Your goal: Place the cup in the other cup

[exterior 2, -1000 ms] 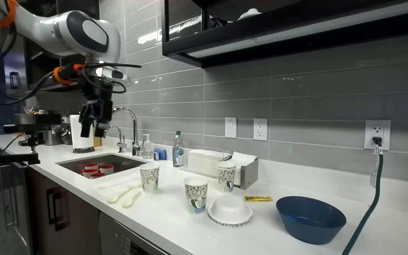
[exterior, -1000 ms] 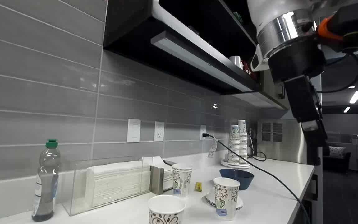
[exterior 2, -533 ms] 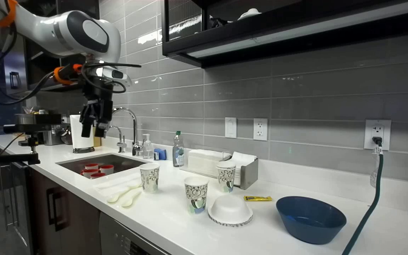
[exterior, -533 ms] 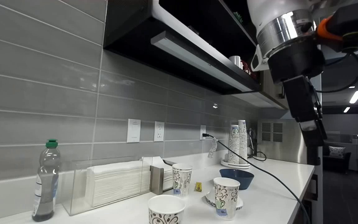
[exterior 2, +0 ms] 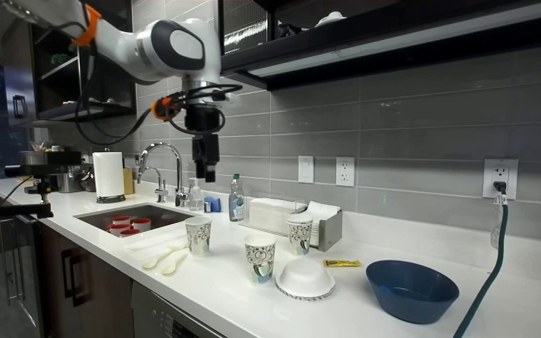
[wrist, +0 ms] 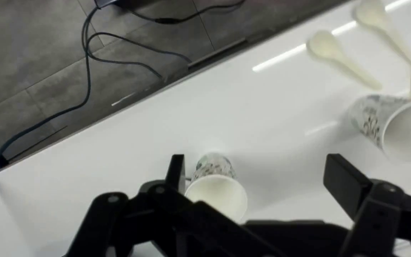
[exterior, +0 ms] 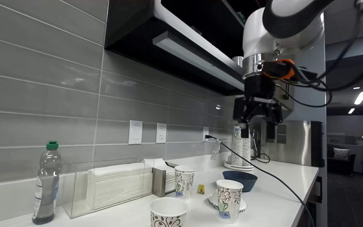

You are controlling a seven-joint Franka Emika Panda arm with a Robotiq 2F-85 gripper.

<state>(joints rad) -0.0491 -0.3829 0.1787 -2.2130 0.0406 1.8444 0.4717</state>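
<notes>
Three dark-swirled white paper cups (exterior 2: 259, 258) stood apart on the white counter (exterior 2: 336, 319): one beside an upturned white bowl (exterior 2: 305, 277), a second cup (exterior 2: 198, 237) near cream spoons (exterior 2: 169, 269), a third cup (exterior 2: 300, 234) by the steel-ended napkin holder (exterior 2: 331, 231). The black two-fingered gripper (exterior: 258, 133) hung above, wide and empty. Grasp, lift and nesting all seemed undone, though which cup should move was hard to tell.

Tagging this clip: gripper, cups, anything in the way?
Gripper open, empty, above counter. Spoon-side cup and middle cup upright, ungrasped. Upside-down white bowl beside middle cup might crowd grasping.
</notes>
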